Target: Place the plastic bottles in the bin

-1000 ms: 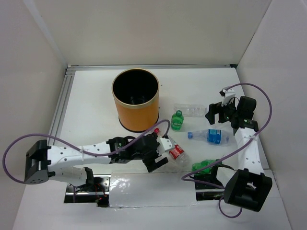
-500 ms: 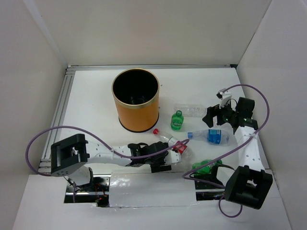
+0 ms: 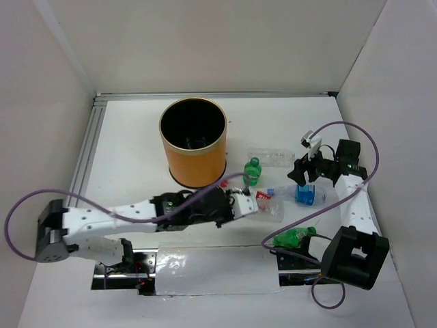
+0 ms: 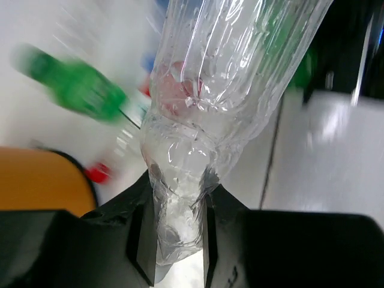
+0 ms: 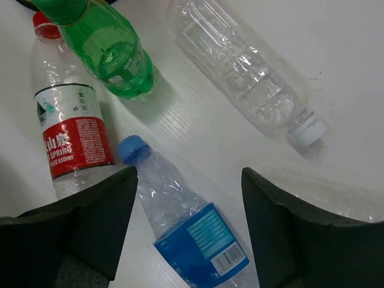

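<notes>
1. The left end effector (image 4: pixel 174 235) is clamped on a clear, unlabelled bottle (image 4: pixel 231 72), and the thin wall buckles between the jaws. The bottle sits near the foot of the orange bin (image 3: pixel 198 167), to its right. Whether it is clear of the worktop (image 3: pixel 130 143) cannot be told.
2. The sound move looks to be a straight lift above the pale rim, then a steady swing left, releasing only over the black inside. A crushed wall may slip.
3. The right end effector (image 5: pixel 187 180) stands wide astride the blue-labelled bottle (image 5: pixel 201 240), apparently not touching it. It would best close on the mid-body.
4. The overhead view shows the bin, the upright green bottle (image 3: pixel 252 171), the clear bottle (image 3: pixel 273 157) and a second green bottle (image 3: pixel 293 237) by the right arm's base. Only the left wrist view shows the buckling.
</notes>
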`<state>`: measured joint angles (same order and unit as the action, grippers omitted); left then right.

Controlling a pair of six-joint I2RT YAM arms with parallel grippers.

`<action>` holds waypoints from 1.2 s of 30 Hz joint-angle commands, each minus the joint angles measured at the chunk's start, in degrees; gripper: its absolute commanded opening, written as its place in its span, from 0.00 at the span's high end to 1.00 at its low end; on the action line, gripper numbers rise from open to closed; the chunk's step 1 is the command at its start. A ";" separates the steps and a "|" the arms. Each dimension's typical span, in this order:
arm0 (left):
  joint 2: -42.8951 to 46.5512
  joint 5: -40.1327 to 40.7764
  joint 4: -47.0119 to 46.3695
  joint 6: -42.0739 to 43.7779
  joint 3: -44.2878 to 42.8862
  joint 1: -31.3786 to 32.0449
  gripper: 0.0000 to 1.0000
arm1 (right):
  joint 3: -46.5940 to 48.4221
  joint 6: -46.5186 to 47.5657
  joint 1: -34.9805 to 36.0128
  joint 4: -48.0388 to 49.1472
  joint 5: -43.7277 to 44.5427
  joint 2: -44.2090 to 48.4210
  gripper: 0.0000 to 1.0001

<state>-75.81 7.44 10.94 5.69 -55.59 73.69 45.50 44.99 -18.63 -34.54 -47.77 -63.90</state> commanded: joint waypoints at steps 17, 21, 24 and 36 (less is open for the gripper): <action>-3.98 6.71 -24.40 -16.06 -17.18 -45.03 0.78 | 0.12 28.81 -0.71 -11.23 -1.90 -1.92 0.00; -6.54 8.63 -20.18 -17.38 -17.18 -45.57 0.39 | -2.68 37.35 1.31 -13.11 2.49 -3.07 0.00; -6.54 9.16 -17.71 -17.91 -18.40 -45.57 0.05 | -6.73 38.59 4.29 -9.15 6.89 -3.07 0.00; 10.30 11.63 -4.17 -33.83 -14.04 -26.25 0.00 | -9.39 32.78 9.94 4.16 14.30 -11.96 0.68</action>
<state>-71.85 18.59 4.10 -15.77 -73.76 43.68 33.87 78.35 -8.03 -33.06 -34.68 -75.88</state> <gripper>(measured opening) 0.995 0.437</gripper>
